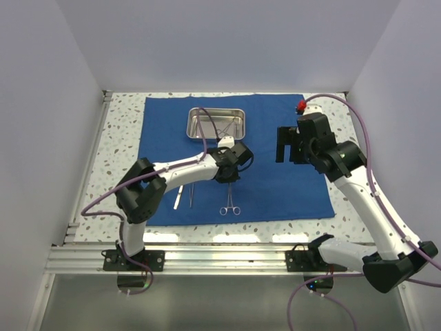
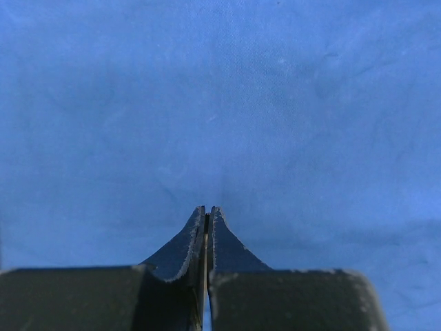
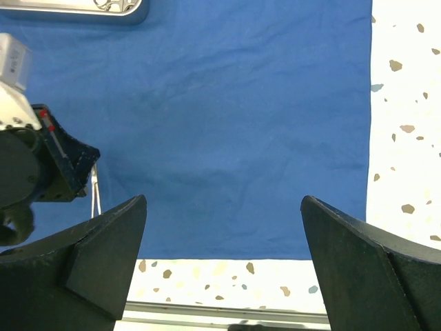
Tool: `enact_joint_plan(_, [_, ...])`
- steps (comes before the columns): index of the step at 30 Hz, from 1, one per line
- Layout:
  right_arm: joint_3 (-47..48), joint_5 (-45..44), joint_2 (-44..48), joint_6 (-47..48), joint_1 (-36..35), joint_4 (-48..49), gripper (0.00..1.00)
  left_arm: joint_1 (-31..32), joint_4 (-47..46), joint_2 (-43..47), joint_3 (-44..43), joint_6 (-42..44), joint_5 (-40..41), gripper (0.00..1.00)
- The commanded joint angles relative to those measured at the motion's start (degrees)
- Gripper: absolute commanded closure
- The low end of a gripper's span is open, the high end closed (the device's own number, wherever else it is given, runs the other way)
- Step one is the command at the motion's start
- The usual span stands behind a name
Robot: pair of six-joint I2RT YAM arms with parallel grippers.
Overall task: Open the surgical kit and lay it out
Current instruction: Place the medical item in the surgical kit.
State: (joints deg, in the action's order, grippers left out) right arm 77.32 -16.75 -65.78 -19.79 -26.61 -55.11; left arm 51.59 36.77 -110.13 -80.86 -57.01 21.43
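The surgical kit's blue cloth (image 1: 289,186) lies spread flat. At its far middle stands the steel tray (image 1: 191,125) with some ring-handled instruments (image 1: 222,127) in it. Tweezers (image 1: 180,196) lie left of centre. My left gripper (image 1: 230,181) hangs low over the cloth (image 2: 220,103), its jaws pressed together (image 2: 207,209) with a thin metal sliver between them. A ring-handled clamp (image 1: 231,205) runs from under it toward the near edge, its shafts (image 3: 95,193) showing below that gripper. My right gripper (image 1: 282,145) hovers over the cloth's right half (image 3: 227,124), open (image 3: 224,198) and empty.
Speckled tabletop (image 1: 120,152) frames the cloth on every side. A metal rail (image 1: 220,258) runs along the near edge. White walls close in the left, far and right sides. A purple cable (image 1: 365,145) loops beside the right arm.
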Motion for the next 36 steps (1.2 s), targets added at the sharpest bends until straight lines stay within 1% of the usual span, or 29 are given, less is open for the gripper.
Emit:
enact_joint_plan(1, [-0.3,0.8,1.0,1.2,0.0,-0.2,0.01,0.7,-3.5,-1.8,0.3,-1.6,1.5,1.0])
enact_joint_plan(5, [0.2,0.6,0.6,1.5,0.0,-0.2,0.01,0.7,-4.5,-3.5,-0.1,0.1,2.3,1.0])
enact_joint_plan(6, [0.2,0.5,0.6,1.6,0.0,-0.1,0.01,0.7,-4.3,-3.9,-0.9,0.6,2.3,0.93])
enact_joint_plan(7, [0.3,0.4,0.5,1.6,0.0,-0.1,0.01,0.7,-4.2,-4.1,-1.2,1.1,2.2,0.84])
enact_joint_plan(8, [0.4,0.1,0.5,1.6,0.1,-0.1,0.01,0.7,-4.1,-4.3,-1.5,2.0,2.0,0.62])
enact_joint_plan(11, [0.5,-0.3,0.6,1.8,0.1,-0.2,0.01,0.7,-4.2,-3.2,-2.3,3.7,1.9,0.27])
enact_joint_plan(12, [0.5,-0.6,0.6,1.8,0.0,-0.3,0.01,0.7,-3.4,-2.8,-3.5,4.3,2.2,0.1])
enact_joint_plan(13, [0.5,-0.7,0.5,1.9,0.0,-0.2,0.01,0.7,-2.6,-2.3,-4.6,4.7,2.4,0.07])
enact_joint_plan(14, [0.6,-0.9,0.6,1.8,0.0,-0.3,0.01,0.6,-1.1,-1.8,-6.2,6.2,2.7,0.06])
enact_joint_plan(15, [0.9,-1.3,0.5,1.9,0.1,-0.3,0.01,0.5,2.5,-1.4,-10.9,7.2,4.7,0.05])
enact_joint_plan(16, [1.1,-1.4,0.5,1.9,0.1,-0.5,0.01,0.4,4.0,-1.1,-13.6,8.5,5.9,0.04])
enact_joint_plan(17, [1.3,-1.5,0.6,1.8,0.1,-0.5,0.01,0.2,4.7,-0.2,-18.4,12.5,7.5,0.03])
enact_joint_plan(19, [1.4,-1.9,0.6,1.8,0.0,-0.5,0.01,-0.9,3.8,0.3,-22.7,17.3,7.5,0.03])
enact_joint_plan(20, [1.5,-2.1,0.7,1.6,0.1,-0.5,0.01,-2.7,1.8,0.0,-26.2,21.7,5.7,0.06])
enact_joint_plan(22, [2.0,-2.5,0.7,1.3,0.0,-0.8,0.01,-5.5,-0.7,-0.9,-28.9,25.5,2.5,0.11])
enact_joint_plan(23, [2.3,-2.7,0.7,1.2,0.0,-1.0,0.01,-8.8,-3.0,-2.9,-31.2,28.7,-1.4,0.15])
enact_joint_plan(24, [2.7,-2.8,0.7,1.2,0.0,-1.4,0.01,-10.4,-3.4,-4.3,-32.9,29.9,-3.0,0.17])
enact_joint_plan(25, [3.4,-3.5,0.7,1.2,0.0,-1.7,0.01,-13.2,-3.5,-6.0,-35.0,32.6,-4.4,0.18])
enact_joint_plan(26, [3.6,-3.6,0.7,1.2,0.1,-2.0,0.01,-14.4,-3.1,-9.9,-39.7,33.6,-5.6,0.2])
enact_joint_plan(28, [4.3,-4.5,0.8,1.7,0.0,-3.0,0.01,-16.1,-2.7,-14.0,-44.5,36.0,-6.4,0.21])
enact_joint_plan(29, [4.4,-5.2,0.9,1.7,0.1,-3.3,0.01,-17.3,-3.1,-17.5,-48.2,38.7,-7.4,0.22])
enact_joint_plan(32, [4.2,-5.9,1.2,1.6,0.0,-4.1,0.01,-19.2,-5.9,-22.4,-51.5,42.5,-9.4,0.24])
enact_joint_plan(36, [3.9,-5.7,0.9,0.5,0.0,-4.9,0.01,-21.9,-8.9,-26.0,-52.2,44.2,-11.5,0.24])
